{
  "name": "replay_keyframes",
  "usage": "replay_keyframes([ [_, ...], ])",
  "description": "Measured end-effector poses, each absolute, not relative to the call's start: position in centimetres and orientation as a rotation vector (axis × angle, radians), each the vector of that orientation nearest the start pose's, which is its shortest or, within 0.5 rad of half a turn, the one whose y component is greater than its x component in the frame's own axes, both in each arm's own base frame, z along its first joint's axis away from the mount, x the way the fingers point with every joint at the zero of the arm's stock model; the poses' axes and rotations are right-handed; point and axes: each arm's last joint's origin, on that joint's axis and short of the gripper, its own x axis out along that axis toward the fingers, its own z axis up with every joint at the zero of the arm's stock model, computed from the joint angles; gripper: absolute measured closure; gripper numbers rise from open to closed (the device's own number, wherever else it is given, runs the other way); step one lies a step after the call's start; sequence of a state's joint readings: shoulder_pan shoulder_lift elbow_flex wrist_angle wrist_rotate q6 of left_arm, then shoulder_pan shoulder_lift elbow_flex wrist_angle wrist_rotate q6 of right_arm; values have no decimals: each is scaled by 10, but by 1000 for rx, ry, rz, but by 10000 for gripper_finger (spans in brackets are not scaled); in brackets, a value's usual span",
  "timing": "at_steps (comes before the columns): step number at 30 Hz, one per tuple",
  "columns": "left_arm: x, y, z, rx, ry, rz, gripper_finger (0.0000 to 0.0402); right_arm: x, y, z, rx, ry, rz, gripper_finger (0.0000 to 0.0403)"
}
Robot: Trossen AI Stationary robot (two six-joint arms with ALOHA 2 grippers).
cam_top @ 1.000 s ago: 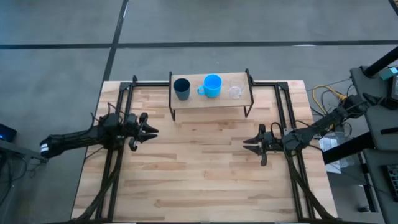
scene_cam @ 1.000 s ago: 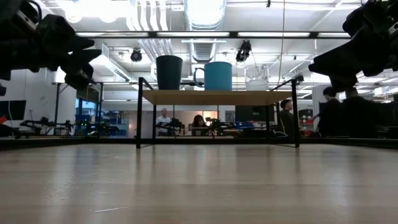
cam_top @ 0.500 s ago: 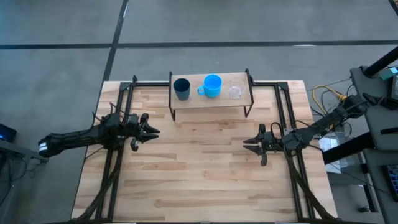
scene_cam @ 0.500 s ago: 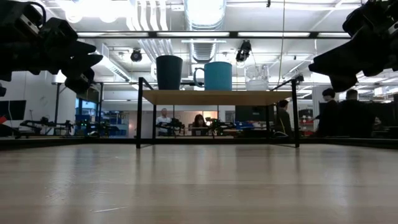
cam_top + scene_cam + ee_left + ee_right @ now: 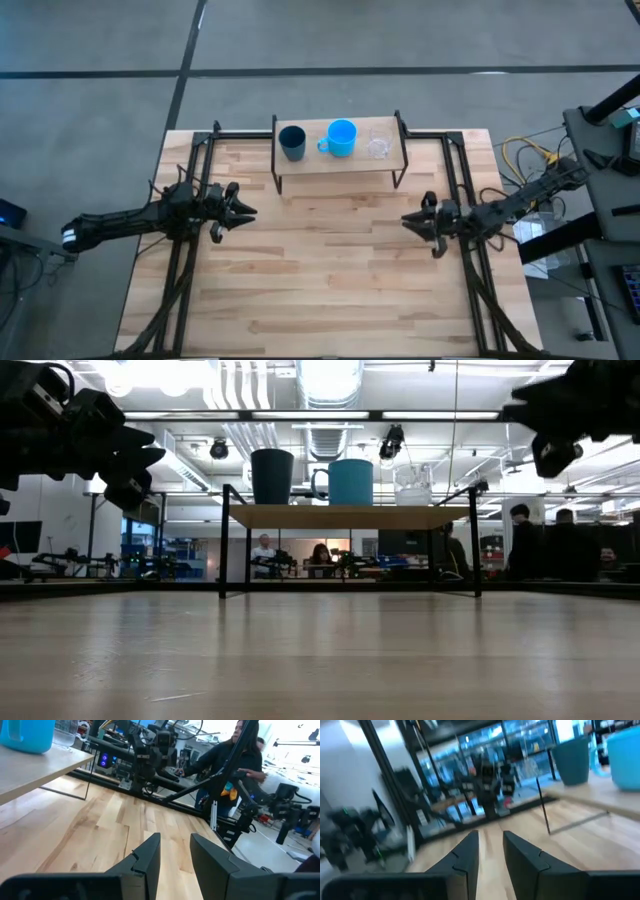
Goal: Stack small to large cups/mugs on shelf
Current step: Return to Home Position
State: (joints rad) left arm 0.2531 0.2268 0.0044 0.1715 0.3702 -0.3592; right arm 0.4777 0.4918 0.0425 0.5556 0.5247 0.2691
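The shelf (image 5: 340, 160) stands at the table's far middle on thin black legs. On its board stand, from left to right, the dark navy cup (image 5: 292, 142), the bright blue mug (image 5: 341, 137) with its handle to the left, and the small clear glass (image 5: 378, 147). All three show in the low view too: the cup (image 5: 272, 475), the mug (image 5: 349, 481), the glass (image 5: 413, 484). My left gripper (image 5: 248, 212) hovers over the table's left side, slightly open and empty. My right gripper (image 5: 406, 221) hovers over the right side, slightly open and empty.
Black frame rails (image 5: 200, 170) run along the table's left and right sides. Bare wooden tabletop (image 5: 320, 270) lies between the arms and in front of the shelf. People and equipment show in the room behind the table (image 5: 520, 550).
My right gripper has risen and drawn back toward the table's right edge, still empty. The cups and the shelf have not moved.
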Motion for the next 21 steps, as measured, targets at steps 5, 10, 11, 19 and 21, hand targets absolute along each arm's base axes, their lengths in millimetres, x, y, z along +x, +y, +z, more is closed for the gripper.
replay_keyframes([
  [5,109,17,163,-374,69,-107,308,111,41,196,370,-191,-22,314],
  [10,109,17,162,-375,72,-107,308,105,38,203,402,-252,-14,318],
  [11,109,17,162,-375,72,-107,308,104,38,204,406,-257,-13,319],
  [19,109,17,162,-374,70,-107,308,104,37,204,407,-261,-12,326],
  [21,109,17,162,-374,70,-107,308,104,38,204,406,-257,-12,324],
])
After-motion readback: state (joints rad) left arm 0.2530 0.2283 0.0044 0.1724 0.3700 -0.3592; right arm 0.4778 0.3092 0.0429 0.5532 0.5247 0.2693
